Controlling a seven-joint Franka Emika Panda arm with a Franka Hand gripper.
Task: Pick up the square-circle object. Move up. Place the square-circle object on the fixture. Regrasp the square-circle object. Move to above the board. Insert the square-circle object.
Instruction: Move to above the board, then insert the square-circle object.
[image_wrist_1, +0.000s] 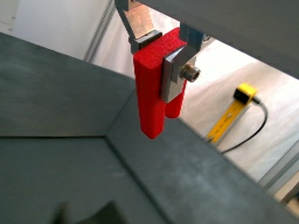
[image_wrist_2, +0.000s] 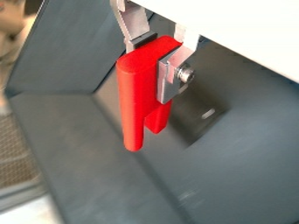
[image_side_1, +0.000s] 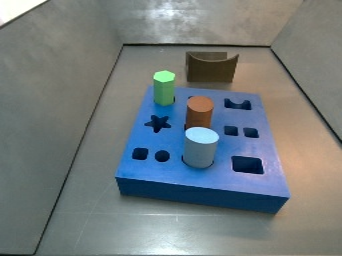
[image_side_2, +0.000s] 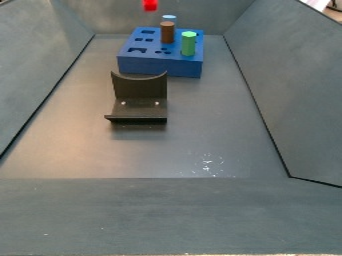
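My gripper (image_wrist_1: 162, 54) is shut on the square-circle object (image_wrist_1: 152, 96), a bright red piece whose two legs hang down from between the silver fingers (image_wrist_1: 177, 74). Both wrist views show this grip, with the gripper (image_wrist_2: 158, 57) pinching the square-circle object (image_wrist_2: 135, 101) near its joined end, high above the grey floor. In a side view only a bit of the red square-circle object (image_side_2: 150, 5) shows at the frame's upper edge, over the far end of the blue board (image_side_2: 140, 62). The board (image_side_1: 201, 187) and the dark fixture (image_side_1: 211, 67) stand on the floor, the fixture (image_side_2: 138, 97) apart from the board.
A green hexagonal peg (image_side_1: 164, 87), a brown cylinder (image_side_1: 199, 110) and a pale blue cylinder (image_side_1: 201, 147) stand in the board. Grey sloping walls (image_side_1: 74, 110) enclose the floor. A yellow tool (image_wrist_1: 239, 96) with a black cable lies outside the bin.
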